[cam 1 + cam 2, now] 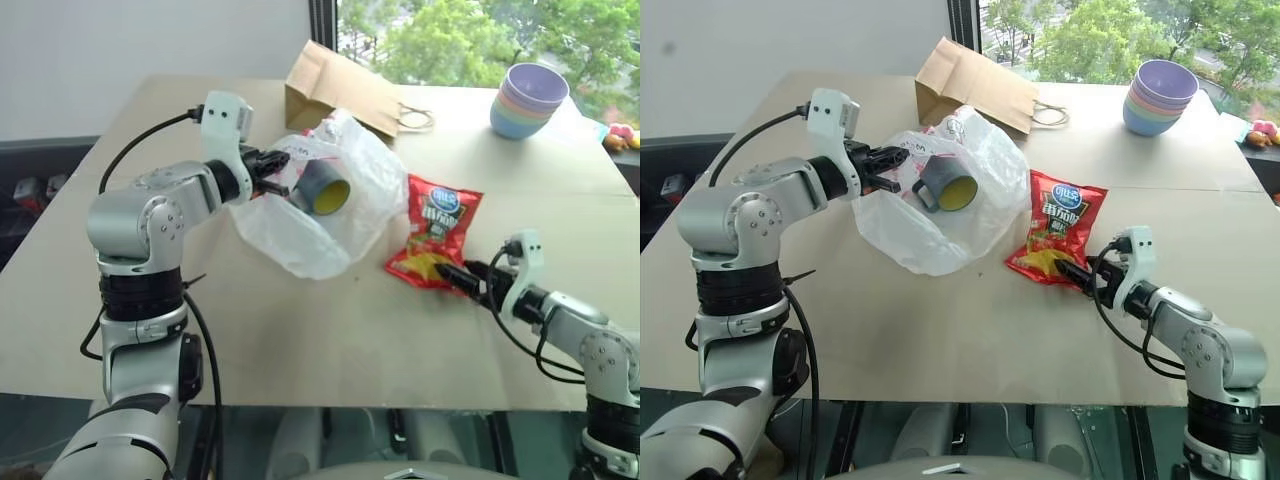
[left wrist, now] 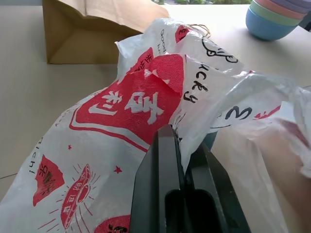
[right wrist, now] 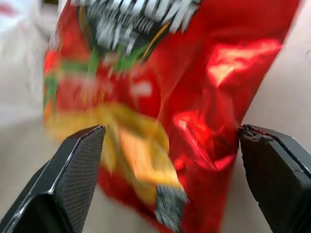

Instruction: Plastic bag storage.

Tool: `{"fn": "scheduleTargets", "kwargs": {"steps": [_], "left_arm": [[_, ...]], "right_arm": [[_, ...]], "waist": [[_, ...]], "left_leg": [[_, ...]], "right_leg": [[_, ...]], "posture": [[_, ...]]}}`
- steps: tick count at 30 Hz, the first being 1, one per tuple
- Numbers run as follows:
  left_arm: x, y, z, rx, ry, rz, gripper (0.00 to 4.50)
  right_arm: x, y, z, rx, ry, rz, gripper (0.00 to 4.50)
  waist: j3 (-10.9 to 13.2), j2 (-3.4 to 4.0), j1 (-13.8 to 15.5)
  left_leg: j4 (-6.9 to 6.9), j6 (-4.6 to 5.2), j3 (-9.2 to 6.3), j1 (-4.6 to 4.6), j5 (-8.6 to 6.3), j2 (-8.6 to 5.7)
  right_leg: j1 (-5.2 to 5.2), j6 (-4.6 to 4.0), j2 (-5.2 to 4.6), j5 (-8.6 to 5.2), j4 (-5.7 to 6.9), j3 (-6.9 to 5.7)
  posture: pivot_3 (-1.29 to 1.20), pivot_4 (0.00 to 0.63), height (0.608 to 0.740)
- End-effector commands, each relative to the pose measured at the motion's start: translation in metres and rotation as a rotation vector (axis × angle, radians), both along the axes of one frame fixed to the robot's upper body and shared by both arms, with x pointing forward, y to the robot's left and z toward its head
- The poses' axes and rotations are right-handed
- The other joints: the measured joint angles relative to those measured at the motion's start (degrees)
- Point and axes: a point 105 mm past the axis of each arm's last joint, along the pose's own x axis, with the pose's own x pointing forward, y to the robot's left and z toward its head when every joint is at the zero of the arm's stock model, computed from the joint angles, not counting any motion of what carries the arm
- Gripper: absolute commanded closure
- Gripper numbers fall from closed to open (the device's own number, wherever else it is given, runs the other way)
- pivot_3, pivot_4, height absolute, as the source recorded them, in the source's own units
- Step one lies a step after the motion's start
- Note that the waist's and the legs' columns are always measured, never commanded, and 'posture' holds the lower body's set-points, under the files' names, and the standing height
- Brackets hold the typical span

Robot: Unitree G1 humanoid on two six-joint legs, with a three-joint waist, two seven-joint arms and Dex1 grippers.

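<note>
The plastic bag (image 1: 335, 225), translucent white with red prints, lies crumpled in the middle of the table. My left gripper (image 1: 274, 172) is shut on its upper left edge and holds that edge up; the wrist view shows the film pinched between the black fingers (image 2: 165, 145). A grey mug with a yellow inside (image 1: 325, 190) sits in the bag's mouth. My right gripper (image 1: 452, 274) is open, low over the table at the near end of the red snack packet (image 1: 435, 232), and its two fingers stand wide on either side of the packet (image 3: 160, 97).
A brown paper bag (image 1: 335, 85) lies on its side behind the plastic bag. A stack of pastel bowls (image 1: 528, 100) stands at the far right. Bare tabletop (image 1: 300, 340) spreads toward the near edge.
</note>
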Motion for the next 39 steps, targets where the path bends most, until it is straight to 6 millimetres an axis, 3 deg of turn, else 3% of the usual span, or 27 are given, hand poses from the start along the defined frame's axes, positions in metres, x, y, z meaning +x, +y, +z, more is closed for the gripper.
{"fn": "scheduleTargets", "kwargs": {"steps": [1, 7, 8, 12, 16, 25, 30, 36, 39], "left_arm": [[-0.003, -0.004, 0.012, 0.015, -0.052, -0.018, 4.50], [-0.003, -0.006, 0.012, 0.021, -0.051, -0.029, 4.50], [-0.002, -0.006, 0.013, 0.022, -0.052, -0.027, 4.50], [-0.003, -0.003, 0.013, 0.024, -0.051, -0.021, 4.50], [-0.004, -0.003, 0.010, 0.022, -0.046, -0.020, 4.50], [0.000, -0.009, 0.014, 0.007, -0.050, -0.035, 4.50], [0.002, -0.011, 0.019, 0.011, -0.059, -0.047, 4.50], [0.002, -0.014, 0.020, 0.019, -0.065, -0.056, 4.50], [0.000, -0.012, 0.019, 0.024, -0.066, -0.049, 4.50]], "right_arm": [[0.004, 0.002, -0.006, -0.128, -0.026, -0.014, 0.08], [0.019, 0.002, -0.019, -0.218, -0.048, -0.066, 0.08], [0.021, 0.001, -0.018, -0.228, -0.060, -0.066, 0.31], [0.018, 0.001, -0.010, -0.261, -0.110, -0.044, 1.76], [0.011, 0.001, 0.002, -0.292, -0.170, -0.015, 3.67], [-0.019, 0.011, 0.038, -0.294, -0.268, 0.164, 3.67], [-0.042, 0.037, 0.057, -0.242, -0.296, 0.347, 3.67], [-0.027, 0.037, 0.038, -0.277, -0.188, 0.289, 3.67], [-0.026, 0.027, 0.028, -0.232, -0.130, 0.217, 3.00]], "waist": [[0.0, 0.00, -0.2], [-0.1, -0.10, -0.1], [-0.1, -0.11, -0.1], [-0.1, -0.11, 0.0], [-0.1, -0.11, 0.1], [-0.1, -0.10, 0.2], [-0.1, -0.09, 0.2], [-0.1, -0.11, 0.2], [-0.1, -0.11, 0.3]], "left_leg": [[0.00, 0.00, 0.00, 0.02, 0.00, 0.01], [0.04, 0.00, 0.01, 0.02, 0.00, 0.02], [0.07, 0.00, 0.01, 0.02, 0.00, 0.01], [0.09, 0.00, -0.01, 0.02, 0.00, 0.01], [0.09, 0.00, -0.03, -0.01, 0.00, 0.01], [0.09, 0.00, -0.05, -0.03, 0.00, 0.01], [0.09, 0.00, -0.05, -0.02, 0.00, 0.01], [0.09, 0.00, -0.06, -0.02, 0.00, 0.01], [0.09, 0.00, -0.06, -0.04, 0.00, 0.01]], "right_leg": [[0.00, 0.00, 0.02, 0.00, 0.01, 0.00], [0.03, 0.00, 0.04, 0.00, 0.01, 0.02], [0.06, 0.00, 0.03, 0.00, 0.01, 0.02], [0.06, 0.00, 0.04, 0.00, 0.01, 0.01], [0.05, -0.01, 0.03, 0.00, 0.01, 0.00], [0.06, 0.00, 0.03, 0.00, -0.02, -0.02], [0.06, 0.01, 0.03, -0.01, -0.01, -0.02], [0.07, 0.00, 0.03, -0.01, -0.02, -0.03], [0.07, -0.01, 0.03, 0.00, -0.04, -0.04]], "posture": [[0.00, 0.150, 0.740], [0.00, 0.150, 0.740], [0.00, 0.150, 0.740], [0.00, 0.150, 0.740], [0.00, 0.150, 0.740], [0.00, 0.150, 0.740], [0.00, 0.150, 0.740], [0.00, 0.150, 0.740], [0.00, 0.150, 0.740]]}}
